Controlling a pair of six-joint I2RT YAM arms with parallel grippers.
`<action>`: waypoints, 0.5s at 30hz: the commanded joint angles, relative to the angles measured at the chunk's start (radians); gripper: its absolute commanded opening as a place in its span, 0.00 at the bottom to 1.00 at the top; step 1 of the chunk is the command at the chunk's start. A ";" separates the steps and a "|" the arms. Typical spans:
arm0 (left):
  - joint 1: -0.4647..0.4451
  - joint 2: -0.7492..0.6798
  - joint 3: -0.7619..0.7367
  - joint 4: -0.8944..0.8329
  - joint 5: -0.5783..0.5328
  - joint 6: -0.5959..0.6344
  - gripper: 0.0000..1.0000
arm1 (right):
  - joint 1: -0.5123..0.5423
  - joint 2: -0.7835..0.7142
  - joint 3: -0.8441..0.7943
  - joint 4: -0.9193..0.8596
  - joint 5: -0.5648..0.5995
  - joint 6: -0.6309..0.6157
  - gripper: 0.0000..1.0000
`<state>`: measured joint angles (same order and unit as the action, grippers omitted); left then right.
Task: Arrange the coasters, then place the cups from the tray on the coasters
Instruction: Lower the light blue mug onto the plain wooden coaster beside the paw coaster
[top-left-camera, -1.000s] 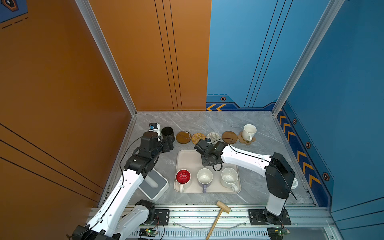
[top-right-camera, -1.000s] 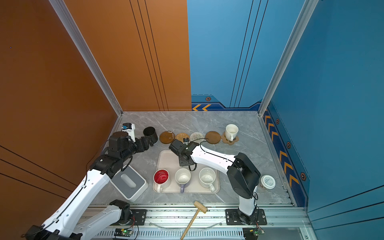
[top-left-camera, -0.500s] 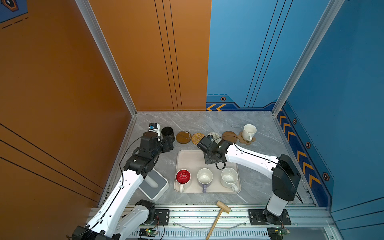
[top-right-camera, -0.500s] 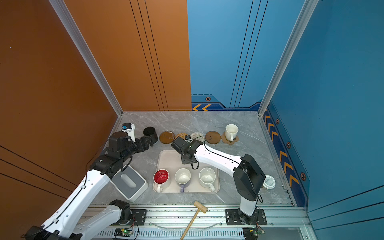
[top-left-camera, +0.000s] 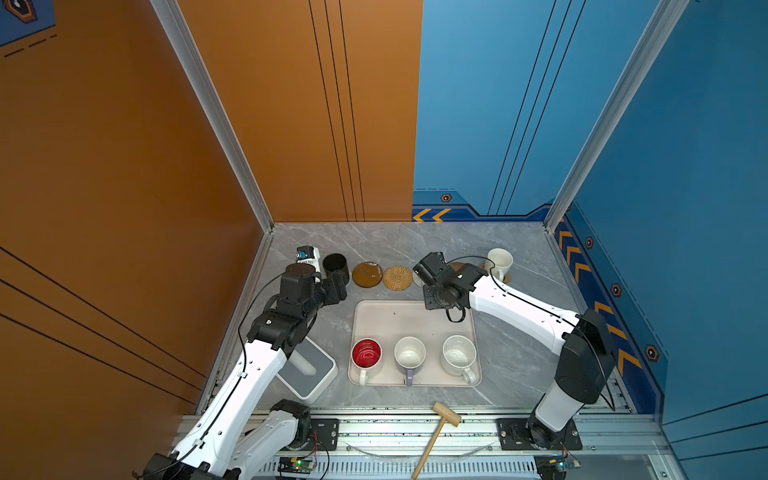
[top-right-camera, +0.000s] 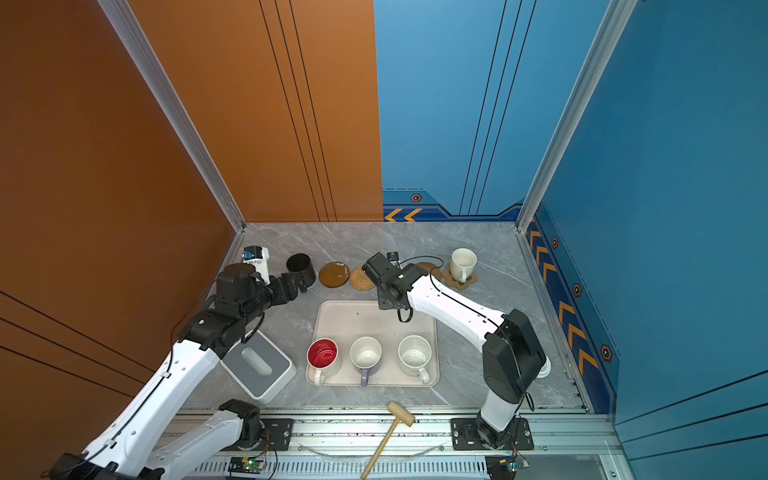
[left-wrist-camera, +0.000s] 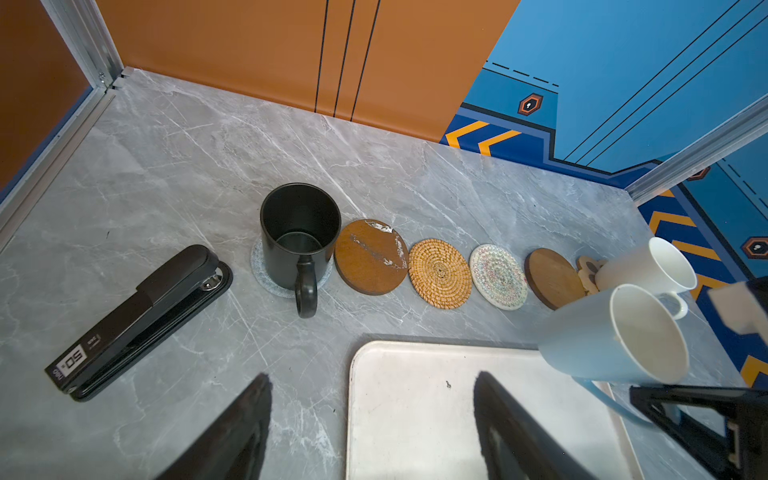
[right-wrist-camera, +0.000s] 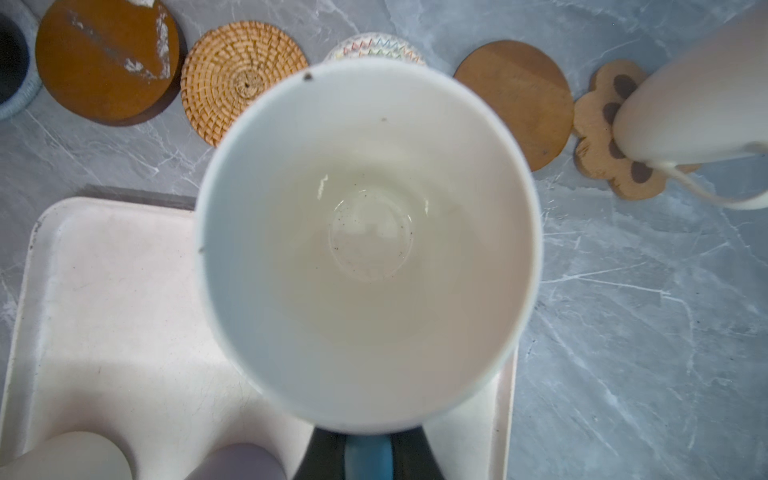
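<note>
Tilted light blue cup (left-wrist-camera: 611, 336) aloft over far corner of cream tray (left-wrist-camera: 415, 415), near row of coasters (left-wrist-camera: 439, 273).

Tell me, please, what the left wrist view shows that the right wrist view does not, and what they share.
Only the left wrist view shows the black stapler, the black mug in full with its handle, and the open left hand. Only the right wrist view shows the lavender mug and a pale mug beside it on the tray. Both share the tray, the light blue mug gripped by the right hand, the cream mug on the paw coaster, and the glossy brown coaster, rattan coaster, beaded coaster and matte brown coaster.
</note>
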<state>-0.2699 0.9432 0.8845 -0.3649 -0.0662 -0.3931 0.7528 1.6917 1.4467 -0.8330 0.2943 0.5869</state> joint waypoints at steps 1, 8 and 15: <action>-0.011 -0.013 0.000 -0.022 -0.012 -0.019 0.77 | -0.043 -0.046 0.041 -0.003 0.063 -0.047 0.00; -0.014 -0.007 0.012 -0.022 -0.010 -0.038 0.77 | -0.140 -0.034 0.059 0.000 0.041 -0.104 0.00; -0.022 0.009 0.016 -0.022 -0.038 -0.055 0.77 | -0.240 0.011 0.072 0.043 -0.011 -0.154 0.00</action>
<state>-0.2802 0.9447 0.8848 -0.3668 -0.0750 -0.4313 0.5423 1.6852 1.4700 -0.8375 0.2836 0.4732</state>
